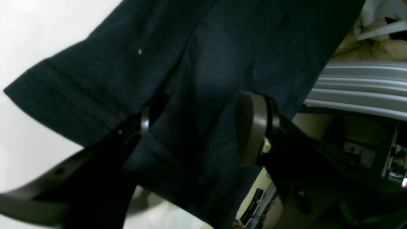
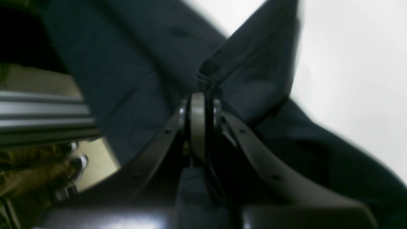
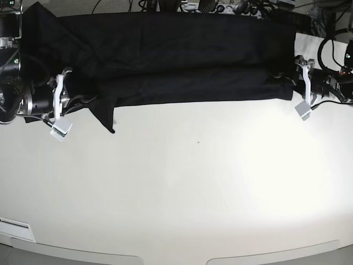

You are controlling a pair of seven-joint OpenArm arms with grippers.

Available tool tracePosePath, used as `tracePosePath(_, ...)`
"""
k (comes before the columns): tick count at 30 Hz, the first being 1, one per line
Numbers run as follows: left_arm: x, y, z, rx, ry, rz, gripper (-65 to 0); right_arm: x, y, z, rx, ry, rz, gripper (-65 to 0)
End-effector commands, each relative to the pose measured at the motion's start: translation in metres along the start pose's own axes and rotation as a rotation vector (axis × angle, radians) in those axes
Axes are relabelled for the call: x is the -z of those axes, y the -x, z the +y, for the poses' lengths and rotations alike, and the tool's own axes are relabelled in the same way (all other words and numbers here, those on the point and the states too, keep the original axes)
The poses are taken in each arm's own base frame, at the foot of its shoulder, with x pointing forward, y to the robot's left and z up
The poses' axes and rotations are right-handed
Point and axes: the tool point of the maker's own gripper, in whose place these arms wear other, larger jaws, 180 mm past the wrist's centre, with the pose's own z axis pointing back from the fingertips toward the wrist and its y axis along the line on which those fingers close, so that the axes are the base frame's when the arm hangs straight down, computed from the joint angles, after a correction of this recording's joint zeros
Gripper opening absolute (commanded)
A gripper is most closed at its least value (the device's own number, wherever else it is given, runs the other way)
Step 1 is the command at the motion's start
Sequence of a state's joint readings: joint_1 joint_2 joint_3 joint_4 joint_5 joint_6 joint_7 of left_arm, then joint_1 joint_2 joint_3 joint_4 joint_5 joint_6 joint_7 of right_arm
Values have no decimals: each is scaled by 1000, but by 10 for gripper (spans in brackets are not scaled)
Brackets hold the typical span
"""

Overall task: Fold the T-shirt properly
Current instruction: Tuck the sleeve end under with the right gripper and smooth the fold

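The black T-shirt (image 3: 182, 55) lies stretched in a long band across the far part of the white table (image 3: 176, 187), with a sleeve corner hanging down at the left (image 3: 107, 118). My right gripper (image 2: 202, 101) is shut, pinching a fold of the T-shirt (image 2: 127, 79); in the base view it is at the shirt's left end (image 3: 83, 99). My left gripper (image 1: 197, 114) is at the shirt's right end (image 3: 284, 83). Its jaws stand partly open with the hemmed cloth (image 1: 127, 63) lying between and over them.
Cables and equipment line the table's back edge (image 3: 220, 6). A ribbed aluminium rail (image 1: 359, 86) runs beside the table, also in the right wrist view (image 2: 41, 111). Both arm bodies sit at the table's sides (image 3: 16, 94) (image 3: 336, 83).
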State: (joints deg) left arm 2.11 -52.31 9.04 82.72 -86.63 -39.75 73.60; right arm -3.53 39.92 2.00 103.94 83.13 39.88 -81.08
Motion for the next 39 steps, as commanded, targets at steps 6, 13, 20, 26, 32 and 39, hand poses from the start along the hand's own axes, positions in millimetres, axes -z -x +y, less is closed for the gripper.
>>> tracePosePath(6,-6,6,6,15,-36,42,-294,-21,-8,48,-174,15,-9,-650)
tracePosePath(13,-6,6,6,15,-36,41,-294,-23,19,66,-122,2,32,-650)
tracePosePath(20,-6,5,6,15,-36,38,-294,-19,47,78,-62,-37,99,-650)
tracePosePath(26,-6,5,6,15,-36,39,-294,-28,72,63,-77,42,230,-650)
tracePosePath(32,-7,6,6,15,-37,39,-294,-40,100,27,-75,202,374,-650)
tracePosePath(39,-7,5,6,15,-37,39,-294,-52,134,-1,9,291,481,-650)
